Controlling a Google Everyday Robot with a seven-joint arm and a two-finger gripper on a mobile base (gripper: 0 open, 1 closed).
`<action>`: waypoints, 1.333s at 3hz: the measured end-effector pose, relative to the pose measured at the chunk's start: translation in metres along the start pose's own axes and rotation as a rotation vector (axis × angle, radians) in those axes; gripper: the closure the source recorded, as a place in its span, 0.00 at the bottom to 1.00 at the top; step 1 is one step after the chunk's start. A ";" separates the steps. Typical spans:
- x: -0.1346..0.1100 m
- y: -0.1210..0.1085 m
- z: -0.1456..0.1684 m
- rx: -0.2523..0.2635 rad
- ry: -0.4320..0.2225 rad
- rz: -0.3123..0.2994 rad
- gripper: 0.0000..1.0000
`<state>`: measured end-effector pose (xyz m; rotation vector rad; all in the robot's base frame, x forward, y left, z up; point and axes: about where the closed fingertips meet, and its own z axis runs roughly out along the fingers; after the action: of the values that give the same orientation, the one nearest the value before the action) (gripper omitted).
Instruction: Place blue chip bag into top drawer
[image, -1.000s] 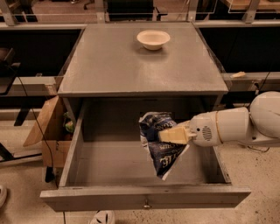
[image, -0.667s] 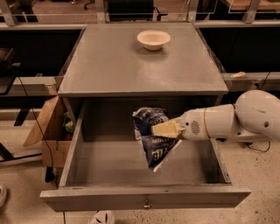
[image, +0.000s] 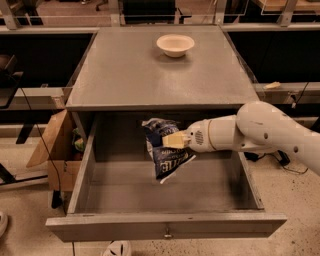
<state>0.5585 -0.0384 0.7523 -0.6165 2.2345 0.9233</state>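
The top drawer (image: 165, 226) is pulled fully out below the grey cabinet top, its flat front panel nearest the camera with a small knob at its middle. My gripper (image: 170, 140) reaches in from the right on a white arm and is opening on the blue chip bag (image: 165, 152). The bag is dark blue with white lettering and hangs from the pale fingertips (image: 174, 140) over the middle of the drawer, above its floor.
A cream bowl (image: 175, 44) sits at the back of the cabinet top (image: 125, 75). An open cardboard box (image: 57, 150) stands on the floor left of the drawer. Dark shelving runs behind the cabinet on both sides.
My gripper has carried the bag leftward from the right part of the drawer to over its middle. The arm now reaches further across the drawer.
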 end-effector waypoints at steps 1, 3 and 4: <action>-0.001 -0.011 0.026 0.070 -0.009 0.060 0.58; 0.002 -0.003 0.049 0.083 -0.060 0.112 0.11; 0.006 0.006 0.052 0.023 -0.067 0.098 0.00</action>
<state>0.5700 0.0032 0.7220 -0.4624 2.2286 0.9514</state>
